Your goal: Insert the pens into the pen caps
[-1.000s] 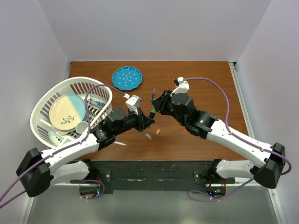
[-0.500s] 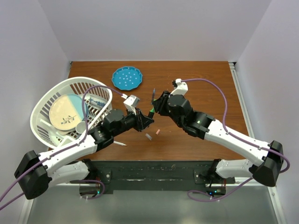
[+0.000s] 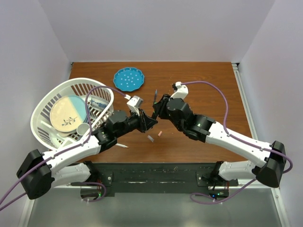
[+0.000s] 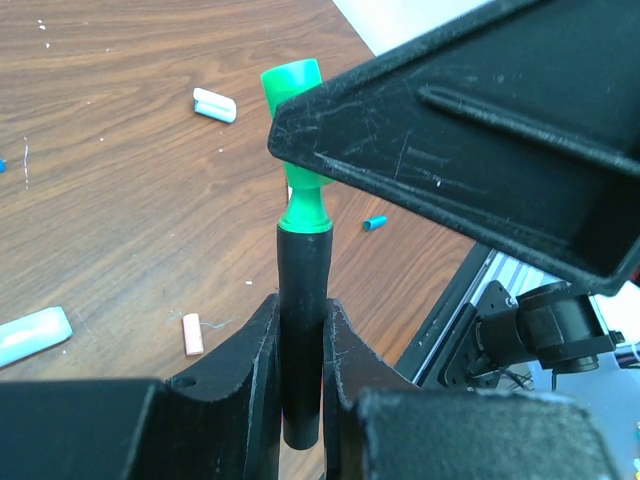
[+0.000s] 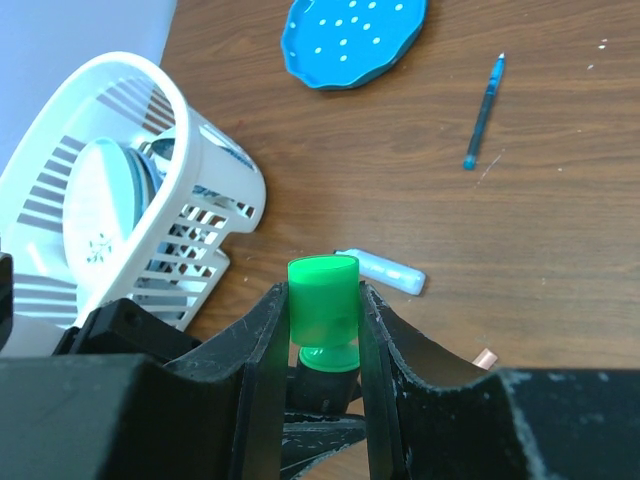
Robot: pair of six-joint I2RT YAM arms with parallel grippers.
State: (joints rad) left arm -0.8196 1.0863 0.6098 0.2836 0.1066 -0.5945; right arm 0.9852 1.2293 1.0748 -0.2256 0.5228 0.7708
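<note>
Black left tool [image 3: 151, 123] and right tool [image 3: 155, 110] meet tip to tip overhead, a pink cap [image 3: 160, 134] loose on the surface beneath; left wrist: its tool clamps narrowly on the dark pen [image 4: 303, 300], so push straight along it; right wrist: its tool pinches the green cap [image 5: 323, 298] over the pen's end, unobstructed.

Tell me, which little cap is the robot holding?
The green cap, pinched in the right gripper; the pink cap and pale blue cap lie loose on the table.
</note>
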